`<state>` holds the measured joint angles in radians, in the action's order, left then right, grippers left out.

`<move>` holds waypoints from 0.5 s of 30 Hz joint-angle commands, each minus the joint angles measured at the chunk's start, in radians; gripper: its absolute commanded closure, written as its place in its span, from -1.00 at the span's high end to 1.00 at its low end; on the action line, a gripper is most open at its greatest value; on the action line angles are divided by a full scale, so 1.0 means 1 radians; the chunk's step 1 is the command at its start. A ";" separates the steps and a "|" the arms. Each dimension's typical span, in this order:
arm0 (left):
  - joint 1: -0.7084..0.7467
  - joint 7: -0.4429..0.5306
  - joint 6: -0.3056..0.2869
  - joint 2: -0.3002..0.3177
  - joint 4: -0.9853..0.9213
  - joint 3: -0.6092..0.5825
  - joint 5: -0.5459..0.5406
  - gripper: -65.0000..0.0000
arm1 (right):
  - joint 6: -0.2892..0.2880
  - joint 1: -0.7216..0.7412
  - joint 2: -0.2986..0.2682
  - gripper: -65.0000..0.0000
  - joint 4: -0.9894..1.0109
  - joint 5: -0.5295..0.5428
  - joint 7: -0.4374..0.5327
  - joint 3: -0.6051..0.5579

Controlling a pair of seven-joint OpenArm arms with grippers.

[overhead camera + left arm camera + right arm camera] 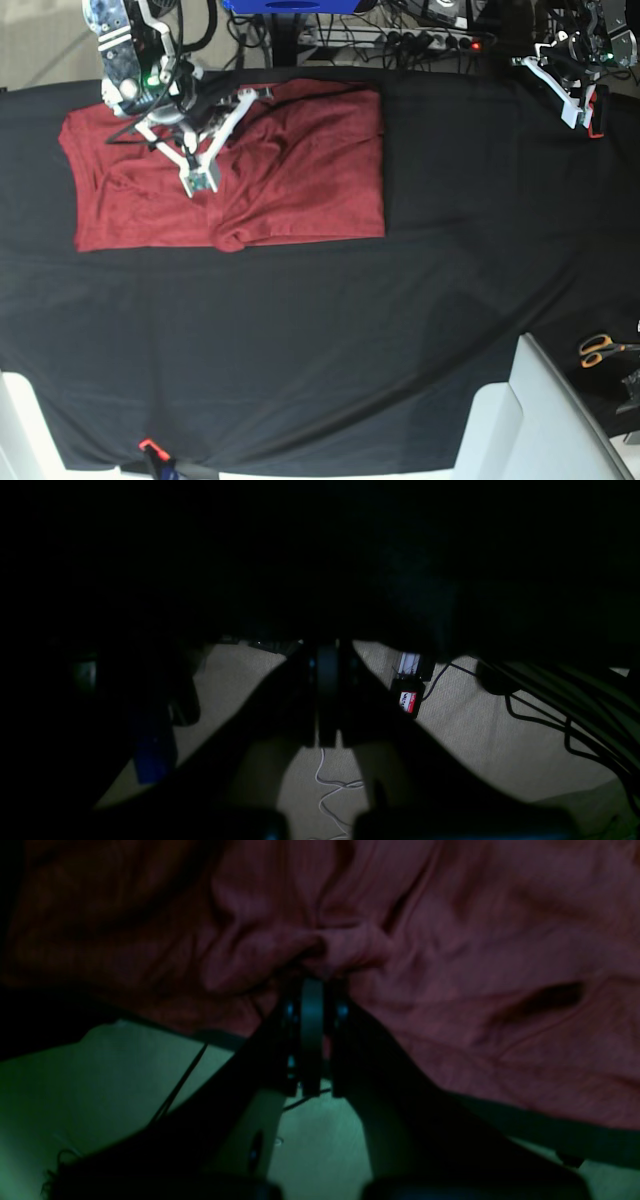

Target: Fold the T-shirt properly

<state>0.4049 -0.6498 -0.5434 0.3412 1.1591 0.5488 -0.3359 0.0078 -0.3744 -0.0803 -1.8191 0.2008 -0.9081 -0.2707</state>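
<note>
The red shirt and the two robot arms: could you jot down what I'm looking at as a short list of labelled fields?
garment: T-shirt, brick-red, partly folded into a rough rectangle, wrinkled
surface: black cloth sheet covering the table
right gripper: shut, pinching a bunched ridge of the shirt's fabric
left gripper: shut, parked at the table's far corner, away from the shirt, holding nothing
other items: scissors with orange handles at the table's edge; power strip behind the table
lighting in wrist views: very dim

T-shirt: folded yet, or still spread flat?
Partly folded. The T-shirt lies as a wrinkled rectangle with no sleeves sticking out, and the right gripper is shut on a bunched pinch of it.
</note>
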 commanded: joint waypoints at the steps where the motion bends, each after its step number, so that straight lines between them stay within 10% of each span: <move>1: -0.002 0.035 -0.004 0.022 0.020 0.004 -0.019 -1.00 | -0.002 -0.001 -0.003 -0.98 -0.017 -0.001 0.016 -0.003; 15: -0.004 0.035 -0.004 0.022 0.020 0.004 -0.019 -1.00 | -0.002 0.019 -0.057 -0.98 -0.011 -0.001 0.090 -0.006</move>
<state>0.4049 -0.6502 -0.5434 0.3412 1.1591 0.5484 -0.3359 0.0044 -0.3542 -0.1356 -1.8175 0.2008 -0.8326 -0.2787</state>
